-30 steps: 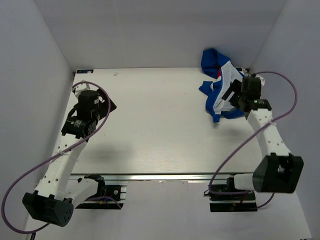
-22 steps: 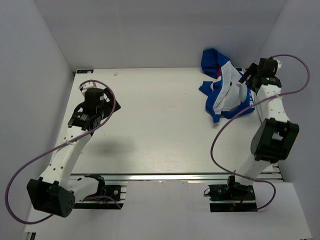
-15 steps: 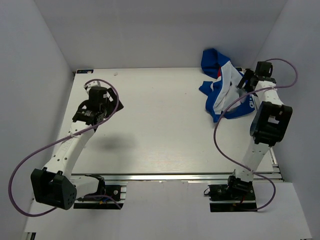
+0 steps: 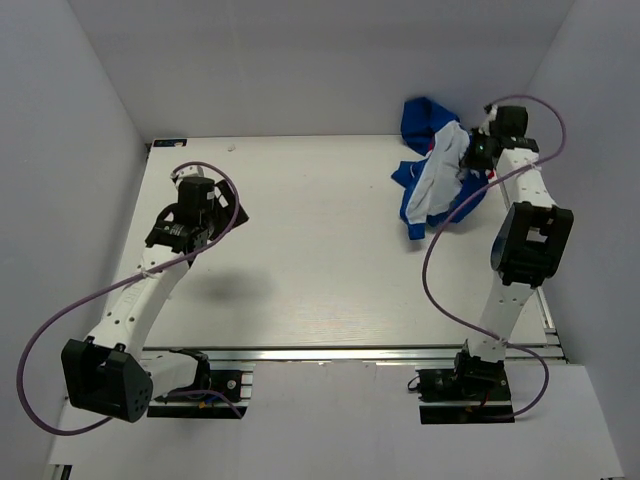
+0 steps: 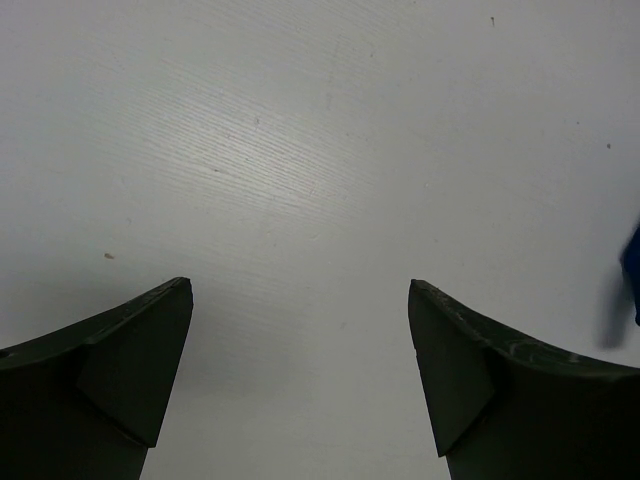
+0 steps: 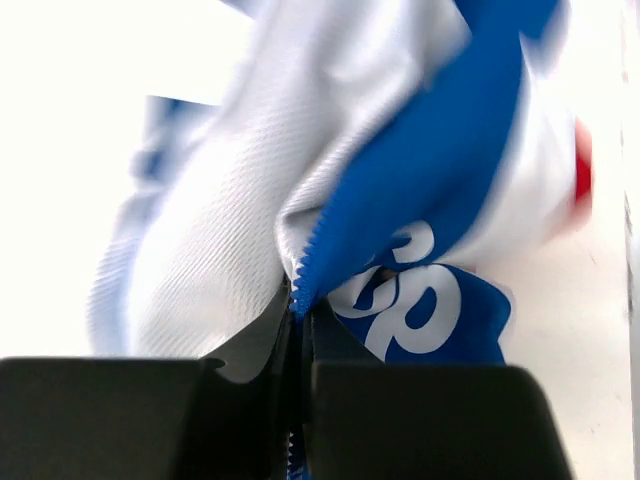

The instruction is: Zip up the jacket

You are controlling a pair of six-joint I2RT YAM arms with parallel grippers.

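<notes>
The jacket [image 4: 432, 178] lies crumpled at the table's far right corner, royal blue with its white lining turned outward. My right gripper [image 4: 478, 155] is at its right side, shut on the jacket's blue zipper edge [image 6: 312, 262]. In the right wrist view the zipper teeth run down between the closed fingers [image 6: 345, 350], with white lining on the left and white lettering [image 6: 415, 305] on blue to the right. My left gripper [image 4: 222, 215] hangs open over bare table at the left, far from the jacket; nothing is between its fingers [image 5: 450, 370].
White walls enclose the table [image 4: 320, 250] on the left, back and right. The jacket's hood end rests against the back wall. The right arm's purple cable [image 4: 440, 250] loops over the table's right side. A sliver of blue [image 5: 633, 265] shows at the left wrist view's right edge.
My right gripper has reached back to the jacket's right side and shut on the zipper edge. The left arm has swung slightly toward the table's middle.
</notes>
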